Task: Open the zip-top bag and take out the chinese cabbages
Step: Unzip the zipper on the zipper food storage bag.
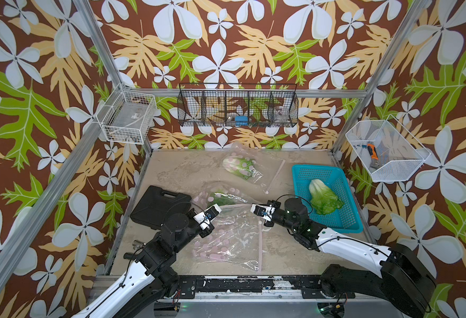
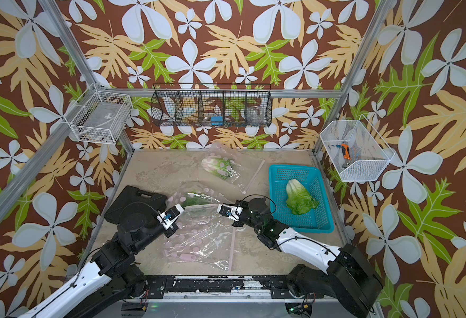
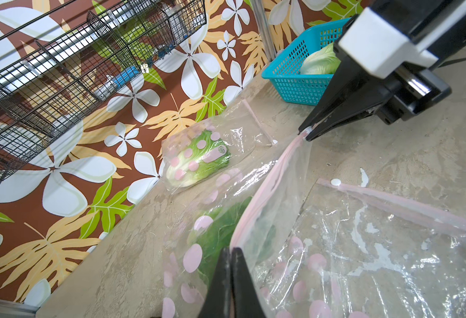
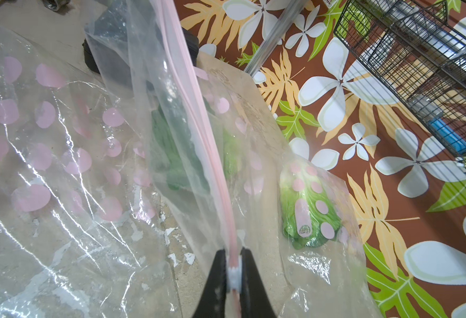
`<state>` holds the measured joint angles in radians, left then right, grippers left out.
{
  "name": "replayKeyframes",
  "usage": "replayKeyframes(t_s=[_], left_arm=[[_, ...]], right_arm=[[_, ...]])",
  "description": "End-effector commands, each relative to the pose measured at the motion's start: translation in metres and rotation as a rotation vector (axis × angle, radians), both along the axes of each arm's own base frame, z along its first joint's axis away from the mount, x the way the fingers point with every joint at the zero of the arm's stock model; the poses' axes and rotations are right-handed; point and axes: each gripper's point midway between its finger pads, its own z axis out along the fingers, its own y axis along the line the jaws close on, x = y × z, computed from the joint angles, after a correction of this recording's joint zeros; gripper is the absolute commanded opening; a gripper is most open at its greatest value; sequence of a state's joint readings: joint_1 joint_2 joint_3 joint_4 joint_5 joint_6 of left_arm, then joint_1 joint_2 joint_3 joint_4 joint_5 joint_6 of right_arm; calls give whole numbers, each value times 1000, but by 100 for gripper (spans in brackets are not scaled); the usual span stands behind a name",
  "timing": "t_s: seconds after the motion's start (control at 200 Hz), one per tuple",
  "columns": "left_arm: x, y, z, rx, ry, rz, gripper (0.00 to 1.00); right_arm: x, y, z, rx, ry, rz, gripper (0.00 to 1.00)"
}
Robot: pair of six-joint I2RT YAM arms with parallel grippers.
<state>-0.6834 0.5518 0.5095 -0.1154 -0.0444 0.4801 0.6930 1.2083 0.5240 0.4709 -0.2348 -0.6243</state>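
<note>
**Left wrist view.** The left gripper (image 3: 230, 253) has its fingers (image 3: 219, 283) pressed flat together on one end of the pink zip strip (image 3: 265, 190) of the held bag (image 3: 270, 234). The right gripper (image 3: 307, 135) pinches the far end of the same strip. The strip runs raised between the two tips.

**Right wrist view.** The right fingers (image 4: 216, 278) are closed on the white slider (image 4: 234, 275) of the strip. The left view shows this slider only as a pale speck.

**Both top views.** The arms face each other across the middle of the table (image 1: 182, 170). The wrist housings cover the fingertips, so neither grip can be read from above. These views alone show the whole layout.

**Chinese cabbages.**
- The bagged cabbage (image 3: 215, 234) lies inside the held bag. Its green leaves are plain through the film in both wrist views and also show from above.
- The rear cabbage (image 1: 238, 165) lies in a second dotted bag (image 1: 254, 176) near the back wall.
- The basket cabbage (image 1: 324, 198) lies bare in the teal basket (image 1: 344, 217) on the right. The right wrist view does not show it.

**Other items.** A flat bag (image 1: 226, 247) lies toward the front, partly under the held bag. A black case (image 1: 157, 203) sits at the left, beside the left arm.
</note>
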Motion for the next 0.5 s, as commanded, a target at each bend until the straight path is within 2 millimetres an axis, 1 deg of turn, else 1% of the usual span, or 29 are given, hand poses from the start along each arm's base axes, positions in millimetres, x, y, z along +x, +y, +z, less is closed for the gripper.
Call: replayKeyframes(t_s=[0.0,0.095,0.16,0.245,0.325,0.4,0.495], left_arm=[[2,1,9,-17,-28,6,0],[-2,-4,7,-15,-26,-30,0],[-4,-6,5,-20,-28,-43,0],[-6,-7,6,-31,-28,-55,0],[-8,-9,8,-43,-25,-70,0],[-9,-12,9,-54,-19,-84,0],[-10,-18,7,-66,-2,-109,0]], right_arm=[[9,-8,6,8,6,-72,5],[12,-11,12,15,12,-101,12],[15,-17,15,17,13,-140,23],[14,-19,20,25,23,-153,39],[14,-21,31,76,39,-180,47],[18,-23,49,193,82,-238,50],[17,-16,64,286,176,-277,48]])
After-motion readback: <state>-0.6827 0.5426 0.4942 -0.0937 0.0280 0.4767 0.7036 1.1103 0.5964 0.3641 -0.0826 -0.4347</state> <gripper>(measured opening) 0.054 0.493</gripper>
